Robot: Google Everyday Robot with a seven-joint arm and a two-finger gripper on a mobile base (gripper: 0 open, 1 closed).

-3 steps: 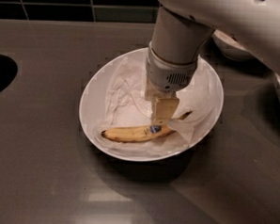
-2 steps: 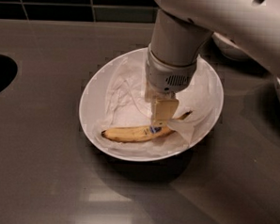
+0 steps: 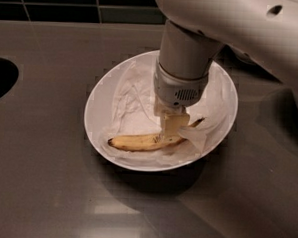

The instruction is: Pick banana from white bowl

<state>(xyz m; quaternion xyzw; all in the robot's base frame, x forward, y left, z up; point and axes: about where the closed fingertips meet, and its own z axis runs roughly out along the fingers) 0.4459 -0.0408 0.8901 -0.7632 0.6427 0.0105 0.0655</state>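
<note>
The pincer (image 3: 172, 131) reaches straight down from the arm (image 3: 184, 58) into the bowl (image 3: 96, 100), meeting the banana (image 3: 138, 141) toward its 3 o'clock end. That is probably so the fruit can be lifted clear of the rim. The pincer is partly open, not clamped on the fruit.

The banana lies on crumpled paper (image 3: 135, 95) at the bowl's 6 o'clock side, running from 8 o'clock toward 3 o'clock, so it has not yet been lifted out. The paper likely cushions it and keeps it from sliding. The bowl sits on the table (image 3: 46, 175).

Counted: one banana, three bowls, one pincer.
</note>
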